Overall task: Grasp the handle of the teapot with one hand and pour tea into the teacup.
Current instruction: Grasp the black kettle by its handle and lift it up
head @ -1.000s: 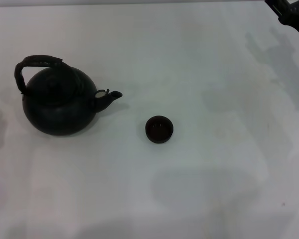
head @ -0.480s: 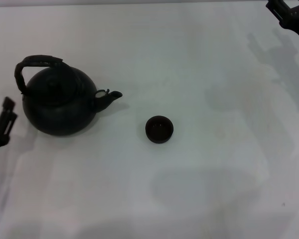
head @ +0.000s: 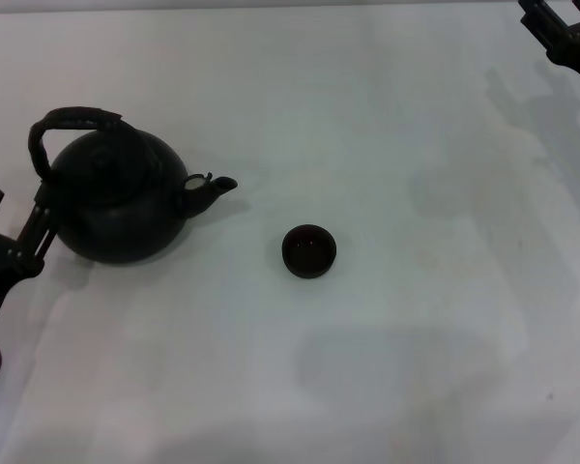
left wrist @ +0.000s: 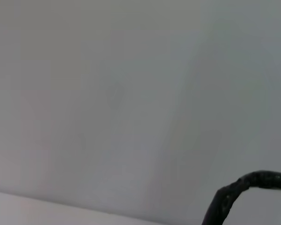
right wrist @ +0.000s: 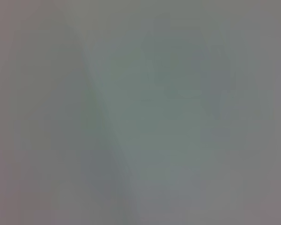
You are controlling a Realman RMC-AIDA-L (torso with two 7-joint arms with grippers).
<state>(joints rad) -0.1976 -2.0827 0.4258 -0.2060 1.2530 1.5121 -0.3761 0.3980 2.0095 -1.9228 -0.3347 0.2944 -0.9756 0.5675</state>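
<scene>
Left gripper (head: 14, 224) is in at the near left edge, fingers angled up and forward with a gap between them. Right gripper (head: 565, 34) sits high at the far right corner, only partly showing.

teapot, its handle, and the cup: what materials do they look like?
Teapot: matte black with no gloss, probably cast iron or dark ceramic. Handle: dark hoop whose rough brownish top bar looks wrapped, maybe cane or cord. Teacup: dark brown-black with a dull sheen, likely glazed ceramic.
</scene>
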